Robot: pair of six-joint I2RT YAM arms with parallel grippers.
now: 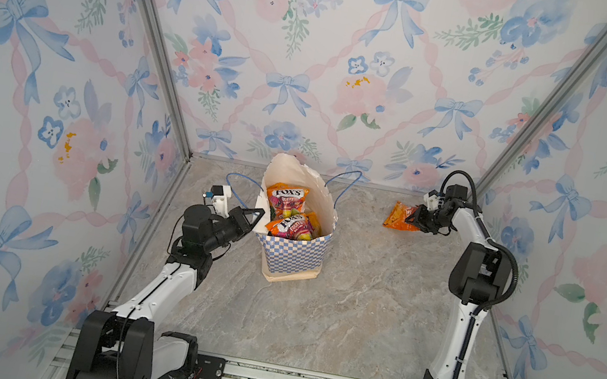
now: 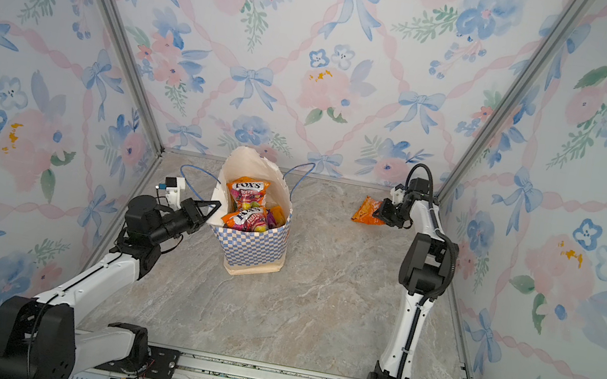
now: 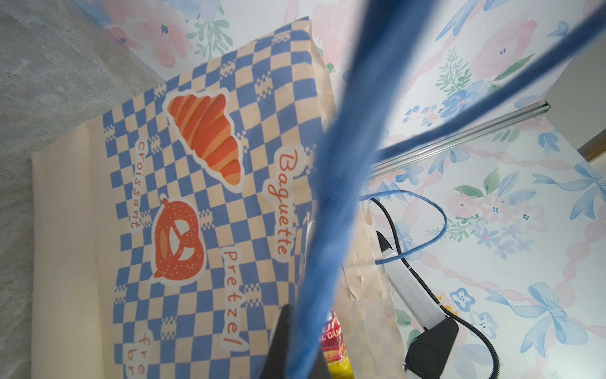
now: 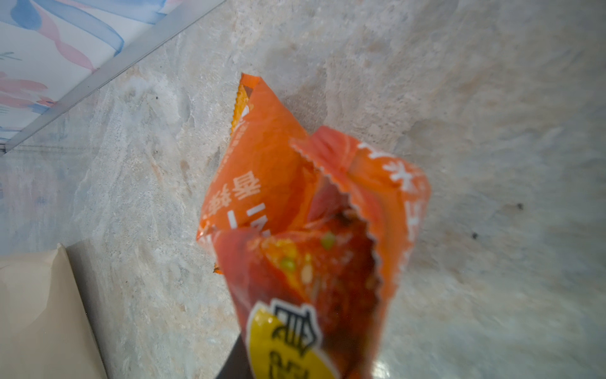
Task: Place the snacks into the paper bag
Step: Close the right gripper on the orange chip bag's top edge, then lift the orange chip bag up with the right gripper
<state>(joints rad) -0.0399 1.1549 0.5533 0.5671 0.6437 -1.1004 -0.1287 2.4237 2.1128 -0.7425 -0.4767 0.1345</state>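
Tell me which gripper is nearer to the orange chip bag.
Right. The right gripper grips the orange chip bag at its edge; the left gripper is apart, at the rim of the paper bag.

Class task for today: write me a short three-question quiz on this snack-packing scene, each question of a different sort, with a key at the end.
1. True or false: the orange chip bag already lies inside the paper bag.
2. Choose one: the right gripper has its fingers on A. a glass bottle, B. the orange chip bag, C. a spoon.
3. Fill the gap: the packets showing in the paper bag's mouth carry the brand name ____.
Key: 1 false; 2 B; 3 FOX'S.
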